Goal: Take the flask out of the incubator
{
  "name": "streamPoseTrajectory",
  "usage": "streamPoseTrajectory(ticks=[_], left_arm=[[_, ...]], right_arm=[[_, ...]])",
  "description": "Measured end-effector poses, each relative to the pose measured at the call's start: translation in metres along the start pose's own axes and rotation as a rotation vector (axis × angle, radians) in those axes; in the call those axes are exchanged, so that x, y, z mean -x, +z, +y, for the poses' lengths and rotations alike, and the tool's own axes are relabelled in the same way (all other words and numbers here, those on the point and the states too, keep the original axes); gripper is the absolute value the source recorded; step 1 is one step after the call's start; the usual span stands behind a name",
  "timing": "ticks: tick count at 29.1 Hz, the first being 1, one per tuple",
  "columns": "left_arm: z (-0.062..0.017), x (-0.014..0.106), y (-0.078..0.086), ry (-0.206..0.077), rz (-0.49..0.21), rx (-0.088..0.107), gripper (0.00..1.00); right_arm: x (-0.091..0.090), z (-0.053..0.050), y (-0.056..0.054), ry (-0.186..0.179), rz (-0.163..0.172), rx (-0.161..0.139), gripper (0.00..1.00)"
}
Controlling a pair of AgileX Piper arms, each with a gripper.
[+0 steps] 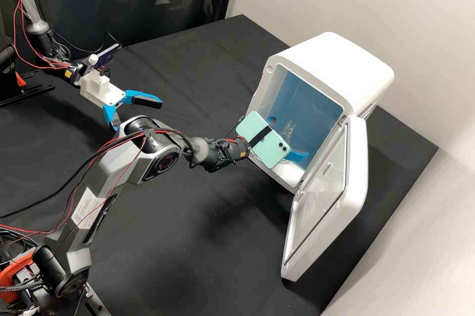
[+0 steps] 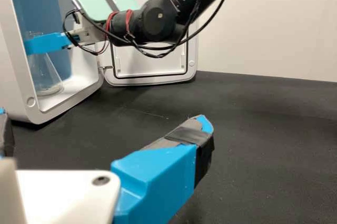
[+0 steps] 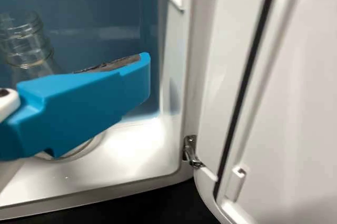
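Note:
A clear glass flask [image 1: 289, 128] stands on the floor of the white incubator [image 1: 336, 64], inside its blue chamber. The incubator's door [image 1: 326, 192] hangs wide open. My right gripper [image 1: 286, 137] is inside the chamber, open, with one blue finger on each side of the flask. In the right wrist view one finger [image 3: 89, 103] crosses in front of the flask [image 3: 23, 40]. In the left wrist view the flask [image 2: 45, 74] sits behind the right arm's finger [image 2: 45, 42]. My left gripper [image 1: 131, 111] hangs open and holds nothing, over the bench far to the left.
The right arm's dark links [image 1: 148, 150] stretch across the bench toward the incubator, with a mint-green phone [image 1: 262, 139] strapped at the wrist. Red and black cables [image 1: 59, 187] trail along the arm. The black bench [image 1: 208, 237] ends just right of the door.

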Motion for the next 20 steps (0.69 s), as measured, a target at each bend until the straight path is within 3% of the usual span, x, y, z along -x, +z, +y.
streamPoseTrajectory(ticks=[5,7,13,18,20], left_arm=[[-0.0004,0.000,0.001,-0.002,-0.006,-0.001,1.00],[-0.0004,0.000,0.001,-0.002,-0.006,-0.001,1.00],[-0.0004,0.000,0.001,-0.002,-0.006,-0.001,1.00],[-0.0006,-0.001,0.002,-0.002,-0.009,-0.002,1.00],[-0.0007,-0.001,0.003,-0.003,-0.011,-0.002,1.00]], right_arm=[[-0.009,-0.008,-0.014,-0.003,0.017,0.052,1.00],[-0.011,-0.011,-0.016,-0.001,0.015,0.058,1.00],[-0.023,-0.020,-0.010,-0.038,-0.032,0.062,1.00],[-0.032,-0.025,-0.006,-0.047,-0.046,0.081,1.00],[-0.036,-0.027,-0.004,-0.048,-0.054,0.073,1.00]])
